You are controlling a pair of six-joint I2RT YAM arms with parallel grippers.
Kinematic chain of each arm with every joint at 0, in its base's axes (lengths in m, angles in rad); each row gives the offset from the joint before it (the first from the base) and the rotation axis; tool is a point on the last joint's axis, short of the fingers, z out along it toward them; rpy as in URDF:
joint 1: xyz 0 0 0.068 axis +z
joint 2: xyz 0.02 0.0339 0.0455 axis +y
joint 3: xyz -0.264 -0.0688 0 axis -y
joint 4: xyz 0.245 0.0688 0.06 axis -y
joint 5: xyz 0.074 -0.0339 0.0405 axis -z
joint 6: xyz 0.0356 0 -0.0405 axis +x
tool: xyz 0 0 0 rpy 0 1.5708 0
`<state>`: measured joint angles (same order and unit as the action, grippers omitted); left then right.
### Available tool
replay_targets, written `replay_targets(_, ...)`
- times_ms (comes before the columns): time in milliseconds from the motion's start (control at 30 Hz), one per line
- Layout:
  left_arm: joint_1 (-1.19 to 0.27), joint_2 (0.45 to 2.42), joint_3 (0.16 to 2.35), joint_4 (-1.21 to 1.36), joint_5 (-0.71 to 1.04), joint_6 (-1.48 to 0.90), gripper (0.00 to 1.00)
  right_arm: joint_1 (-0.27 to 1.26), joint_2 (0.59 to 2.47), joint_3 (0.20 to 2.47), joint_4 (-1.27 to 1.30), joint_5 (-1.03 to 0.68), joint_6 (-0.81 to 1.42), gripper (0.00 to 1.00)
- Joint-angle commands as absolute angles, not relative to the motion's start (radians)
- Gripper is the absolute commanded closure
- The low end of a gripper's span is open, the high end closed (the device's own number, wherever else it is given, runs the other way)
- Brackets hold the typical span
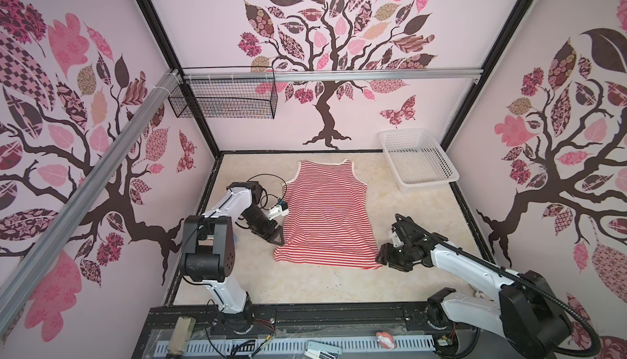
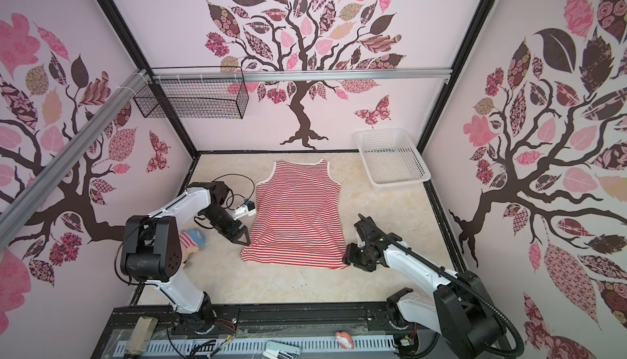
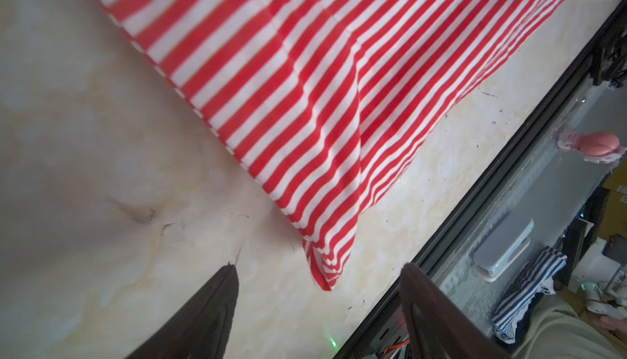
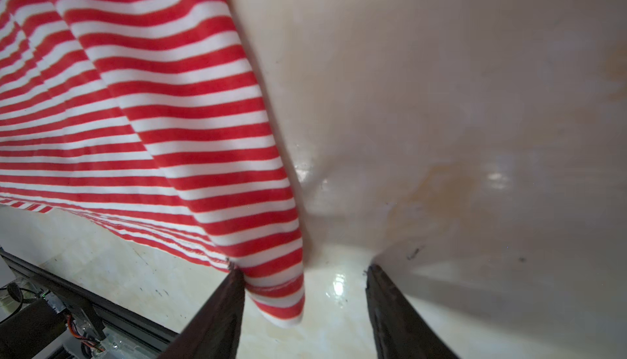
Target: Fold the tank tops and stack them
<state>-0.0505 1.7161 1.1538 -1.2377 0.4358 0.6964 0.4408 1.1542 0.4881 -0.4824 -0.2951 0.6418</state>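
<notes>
One red-and-white striped tank top lies flat on the marbled table, neck toward the back wall and hem toward the front. My left gripper sits low at the hem's left corner. In the left wrist view it is open, and the tank top reaches with its corner tip just between the fingers, untouched. My right gripper is at the hem's right corner. In the right wrist view it is open around that corner of the tank top, which rests against one finger.
A white plastic basket stands at the back right corner. A black wire basket hangs on the back wall. A plush doll lies behind the left arm's base. Black frame rails edge the table; a small pink object lies on the front rail.
</notes>
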Motion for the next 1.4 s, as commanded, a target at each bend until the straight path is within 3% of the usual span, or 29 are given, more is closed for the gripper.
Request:
replay_targets(0,-0.06,1.708,1.136,-1.244,0.493,0.759,0.21,0.442,1.139,0.471,-0.447,-0.329,0.665,0.41)
replay_targets(167,-0.105,1.717,1.119,-1.24,0.483,0.762,0.24,0.442,1.143,0.457,-0.383,-0.366,0.693,0.53)
replay_targets(267,-0.147,1.736,1.102,-1.252,0.478,0.776,0.27,0.442,1.149,0.462,-0.372,-0.386,0.703,0.66)
replay_targets(367,-0.161,1.778,1.105,-1.282,0.488,0.791,0.34,0.442,1.142,0.472,-0.39,-0.405,0.701,0.86)
replay_targets(433,-0.16,1.808,1.12,-1.307,0.494,0.808,0.48,0.442,1.123,0.497,-0.424,-0.41,0.693,0.96)
replay_targets(467,-0.159,1.816,1.125,-1.317,0.493,0.815,0.61,0.442,1.106,0.515,-0.45,-0.405,0.689,1.0)
replay_targets(600,-0.126,1.804,1.172,-1.393,0.559,0.857,0.99,0.442,1.04,0.598,-0.539,-0.385,0.677,1.0)
replay_targets(833,0.013,1.882,1.341,-1.656,0.717,1.019,1.0,0.441,0.989,0.716,-0.685,-0.327,0.644,1.0)
replay_targets(1267,-0.005,1.91,1.181,-1.548,0.482,1.009,1.0,0.441,1.022,0.717,-0.778,-0.261,0.587,1.0)
replay_targets(1333,-0.034,1.89,1.132,-1.483,0.386,0.975,0.95,0.441,1.028,0.699,-0.783,-0.246,0.575,1.0)
replay_targets(1367,-0.054,1.877,1.102,-1.437,0.323,0.948,0.79,0.44,1.038,0.688,-0.784,-0.231,0.571,0.98)
